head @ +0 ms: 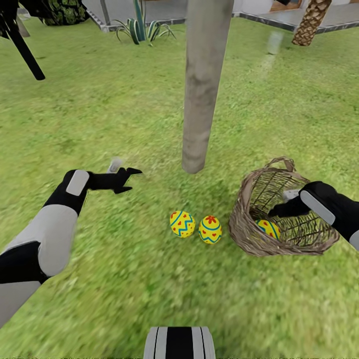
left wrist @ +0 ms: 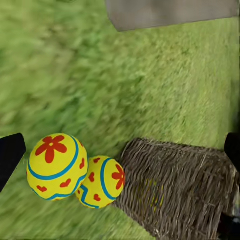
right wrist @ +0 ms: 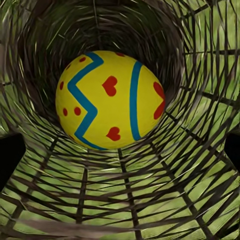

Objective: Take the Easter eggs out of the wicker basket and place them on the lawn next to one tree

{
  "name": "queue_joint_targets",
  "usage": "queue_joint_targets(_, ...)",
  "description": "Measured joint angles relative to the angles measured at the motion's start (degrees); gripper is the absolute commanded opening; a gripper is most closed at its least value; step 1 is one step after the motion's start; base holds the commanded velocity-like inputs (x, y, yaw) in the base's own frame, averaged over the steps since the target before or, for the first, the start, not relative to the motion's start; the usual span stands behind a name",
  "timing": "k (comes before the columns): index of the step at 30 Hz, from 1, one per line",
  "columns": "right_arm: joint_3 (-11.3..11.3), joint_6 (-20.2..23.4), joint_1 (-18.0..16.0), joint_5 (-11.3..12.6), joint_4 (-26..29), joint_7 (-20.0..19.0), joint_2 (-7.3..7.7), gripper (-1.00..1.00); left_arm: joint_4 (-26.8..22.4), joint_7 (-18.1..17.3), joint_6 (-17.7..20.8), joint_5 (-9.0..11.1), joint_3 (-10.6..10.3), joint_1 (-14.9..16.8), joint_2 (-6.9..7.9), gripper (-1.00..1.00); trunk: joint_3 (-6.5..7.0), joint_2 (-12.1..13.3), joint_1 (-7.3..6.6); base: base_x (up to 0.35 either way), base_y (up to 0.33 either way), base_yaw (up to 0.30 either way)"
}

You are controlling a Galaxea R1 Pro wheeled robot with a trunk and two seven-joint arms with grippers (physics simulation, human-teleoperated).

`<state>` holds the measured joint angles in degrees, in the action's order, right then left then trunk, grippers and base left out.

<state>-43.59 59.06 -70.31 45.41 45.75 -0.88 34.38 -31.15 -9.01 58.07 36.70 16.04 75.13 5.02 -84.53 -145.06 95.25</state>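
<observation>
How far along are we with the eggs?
Two eggs already lie on the grass near the tree trunk. The third egg is in the basket; the right pincer is reaching into it, open, not gripping. Left: grab that egg and set it beside the others.

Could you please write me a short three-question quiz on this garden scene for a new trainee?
1. How many Easter eggs lie on the lawn outside the wicker basket?
2. True or false: the wicker basket stands upright.
3. Which gripper reaches into the basket's mouth: (a) left gripper or (b) right gripper?

Key
1. Two: one egg with zigzag bands and one with a red flower, side by side near the tree trunk. A third egg is in the basket.
2. False; it lies on its side.
3. (b), its fingers framing the third egg; the left gripper hovers over bare grass.
</observation>
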Motion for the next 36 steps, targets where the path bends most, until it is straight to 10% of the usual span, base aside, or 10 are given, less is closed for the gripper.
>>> queue_joint_targets(4,0.0,0.0,0.0,-0.1,0.0,0.1,0.01,1.0,-1.2,-8.7,0.4,1.5,-0.5,0.1,2.93,1.0,-0.89,-0.1,0.1,0.0,0.0,0.0)
queue_joint_targets(10,0.1,0.1,0.0,-0.2,0.1,-0.1,0.16,1.0,-4.1,-17.5,0.6,2.0,-7.3,0.2,5.46,1.0,-2.22,-0.1,0.26,0.0,0.0,0.0)
queue_joint_targets(21,0.2,0.1,0.0,-2.8,0.5,-0.4,0.83,1.0,-4.6,-18.6,0.5,3.4,-9.3,0.1,6.51,1.0,-4.66,-0.3,0.54,0.0,0.0,0.0)
queue_joint_targets(28,0.4,0.5,-0.1,-16.5,0.7,-6.1,0.56,1.0,-4.6,-18.6,0.6,3.5,-10.7,0.2,8.31,1.0,-5.99,-0.4,0.69,0.0,0.0,0.0)
queue_joint_targets(36,0.4,0.8,-2.9,-18.4,0.4,-7.2,0.46,1.0,-4.6,-18.6,0.6,3.5,-11.2,0.2,8.63,1.0,-5.99,-0.4,0.69,0.0,0.0,0.0)
